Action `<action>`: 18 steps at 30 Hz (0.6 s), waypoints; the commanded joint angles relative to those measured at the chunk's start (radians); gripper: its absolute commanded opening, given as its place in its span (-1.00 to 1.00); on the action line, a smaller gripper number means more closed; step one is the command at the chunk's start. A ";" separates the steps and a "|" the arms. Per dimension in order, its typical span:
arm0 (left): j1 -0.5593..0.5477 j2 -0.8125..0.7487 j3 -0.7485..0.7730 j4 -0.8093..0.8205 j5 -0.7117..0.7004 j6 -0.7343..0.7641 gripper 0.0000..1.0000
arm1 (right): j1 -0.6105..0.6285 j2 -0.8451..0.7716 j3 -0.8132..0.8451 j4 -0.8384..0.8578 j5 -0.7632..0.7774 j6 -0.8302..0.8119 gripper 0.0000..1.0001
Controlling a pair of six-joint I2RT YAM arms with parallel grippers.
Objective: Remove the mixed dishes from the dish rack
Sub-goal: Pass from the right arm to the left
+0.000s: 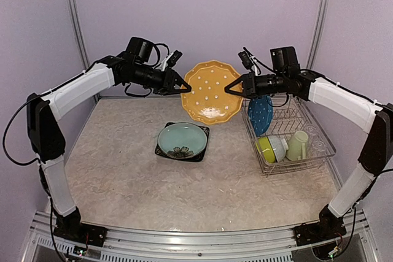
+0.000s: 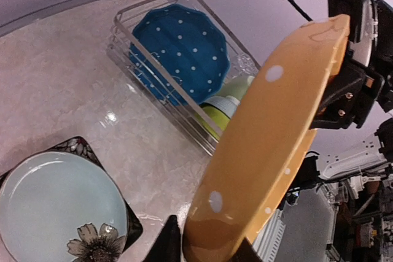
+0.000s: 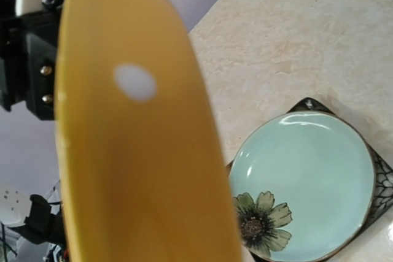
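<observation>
The orange plate [image 1: 212, 92] with white dots hangs on edge above the table, between both arms. My left gripper [image 1: 184, 85] is shut on its left rim; in the left wrist view the plate [image 2: 270, 145] sits between the black fingertips [image 2: 172, 225]. My right gripper [image 1: 230, 87] is shut on the right rim, and its fingers are hidden behind the plate [image 3: 135, 151] in the right wrist view. The dish rack [image 1: 325, 151] at the right holds the blue dotted plate [image 1: 260, 115], a lime bowl [image 1: 265, 148], a white bowl [image 1: 279, 146] and a pale green mug [image 1: 298, 144].
The pale green flowered plate [image 1: 182, 139] lies on the black square plate [image 1: 199, 156] at the table's middle, below the orange plate. The rack's wire wall [image 2: 159, 72] runs beside them. Purple walls close the back and sides.
</observation>
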State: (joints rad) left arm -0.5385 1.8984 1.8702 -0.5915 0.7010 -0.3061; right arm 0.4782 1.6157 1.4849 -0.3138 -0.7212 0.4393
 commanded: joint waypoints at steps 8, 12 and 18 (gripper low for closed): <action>0.036 -0.028 -0.082 0.038 0.059 -0.099 -1.00 | 0.008 0.007 -0.037 0.157 -0.046 0.038 -0.72; 0.075 -0.060 -0.149 0.081 0.098 -0.156 -1.00 | -0.003 0.006 -0.046 0.135 0.010 0.037 -0.32; 0.137 -0.099 -0.259 0.171 0.159 -0.236 -1.00 | -0.010 0.013 -0.023 0.061 0.085 0.015 0.72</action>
State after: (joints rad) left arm -0.4545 1.8668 1.6508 -0.5419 0.7933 -0.4389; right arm 0.4744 1.6344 1.4372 -0.2497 -0.6861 0.4900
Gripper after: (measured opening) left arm 0.108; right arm 0.714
